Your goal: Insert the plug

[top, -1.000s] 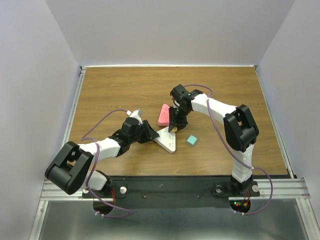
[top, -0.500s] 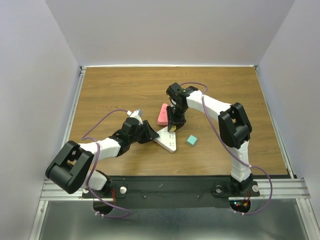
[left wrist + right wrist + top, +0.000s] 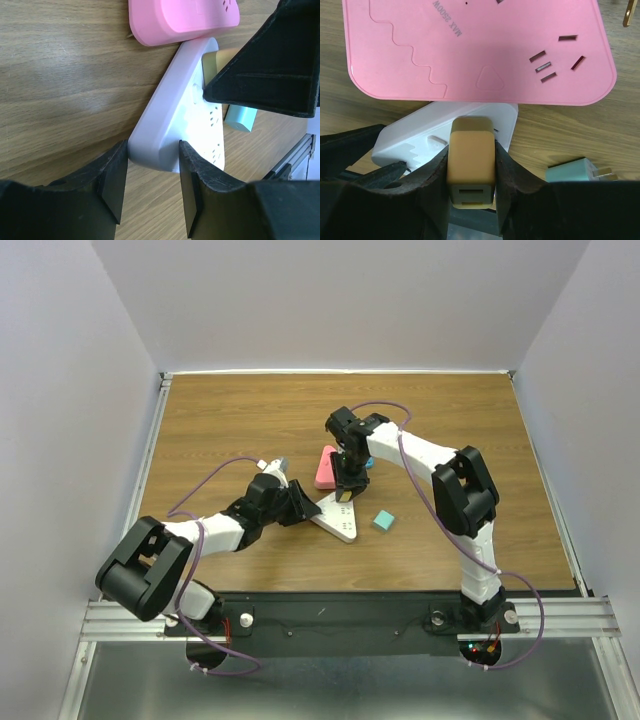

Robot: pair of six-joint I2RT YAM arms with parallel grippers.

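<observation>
From above, near the middle of the table (image 3: 200, 420), the left gripper (image 3: 302, 508) clasps the near-left end of the white power strip (image 3: 337, 520). The right gripper (image 3: 345, 486) hangs over its far end, beside the pink power strip (image 3: 326, 468). A teal adapter (image 3: 383, 521) lies just to the right. Left wrist: the fingers (image 3: 112, 182) press the strip's end (one on each side). Right wrist: the tan plug (image 3: 470, 160) is pinched between the right fingers, over the white strip's end, its prongs hidden.

orange plug (image 3: 470, 155) prongs: hidden | pink strip (image 3: 470, 50): cut off, top edge
</observation>
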